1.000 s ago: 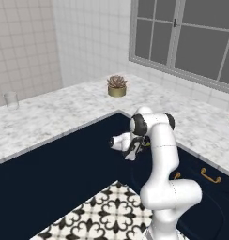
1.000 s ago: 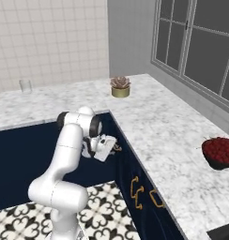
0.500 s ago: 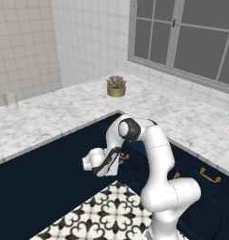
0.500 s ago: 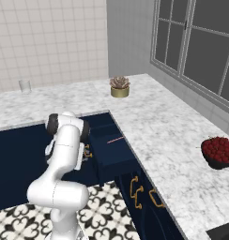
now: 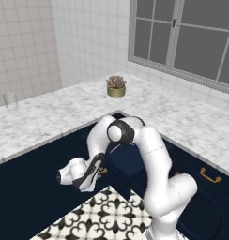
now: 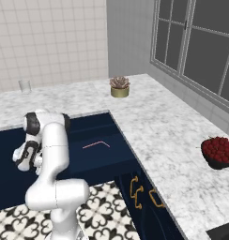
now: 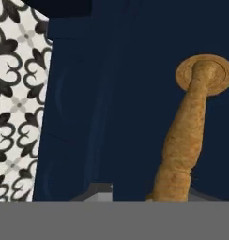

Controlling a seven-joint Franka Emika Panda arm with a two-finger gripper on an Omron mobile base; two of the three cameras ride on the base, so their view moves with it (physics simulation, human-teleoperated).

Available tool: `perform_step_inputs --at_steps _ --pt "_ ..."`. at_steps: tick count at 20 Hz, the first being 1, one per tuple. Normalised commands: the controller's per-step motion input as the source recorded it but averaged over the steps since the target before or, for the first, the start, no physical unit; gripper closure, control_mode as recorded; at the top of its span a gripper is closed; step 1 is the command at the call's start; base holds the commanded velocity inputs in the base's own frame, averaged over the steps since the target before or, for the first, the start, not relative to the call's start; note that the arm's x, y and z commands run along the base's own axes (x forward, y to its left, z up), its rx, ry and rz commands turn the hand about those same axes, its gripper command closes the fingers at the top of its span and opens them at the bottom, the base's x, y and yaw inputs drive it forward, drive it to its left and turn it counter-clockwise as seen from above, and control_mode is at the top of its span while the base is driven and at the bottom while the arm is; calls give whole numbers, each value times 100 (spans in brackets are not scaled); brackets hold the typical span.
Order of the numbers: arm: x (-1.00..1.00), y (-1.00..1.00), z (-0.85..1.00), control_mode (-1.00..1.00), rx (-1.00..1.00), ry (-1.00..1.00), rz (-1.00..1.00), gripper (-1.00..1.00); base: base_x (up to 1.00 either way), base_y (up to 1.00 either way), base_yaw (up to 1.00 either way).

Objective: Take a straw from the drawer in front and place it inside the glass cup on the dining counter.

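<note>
Straw goal: small clear glass cup (image 6: 25,86) on the speckled marble dining counter (image 6: 64,101), far left of the deep navy-blue drawer (image 6: 104,159).
Gripper (image 5: 94,172): has pulled the drawer open, staying at the curved brass handle (image 7: 184,140); jaw width unclear.
Straw: thin pink-red stick (image 6: 96,145) lying inside the open drawer, ungrasped.
Meaning: pickup not started.

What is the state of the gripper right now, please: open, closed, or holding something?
Gripper: low beside the brass handle of the open drawer; open or closed cannot be told.
</note>
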Motion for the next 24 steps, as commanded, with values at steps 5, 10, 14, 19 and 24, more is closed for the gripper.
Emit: perform_step_inputs --at_steps 5,10,14,19,24 --pt "-89 28 29 -100 47 -6 30 100 0 0 0" --pt "-100 -19 97 -100 43 -41 17 -100 0 0 0" --pt "-100 -30 100 -100 48 -43 0 -100 0 0 0" --pt "-55 -16 100 -100 45 -35 0 -100 0 0 0" --pt "-10 -1 100 -100 43 -5 1 -100 0 0 0"
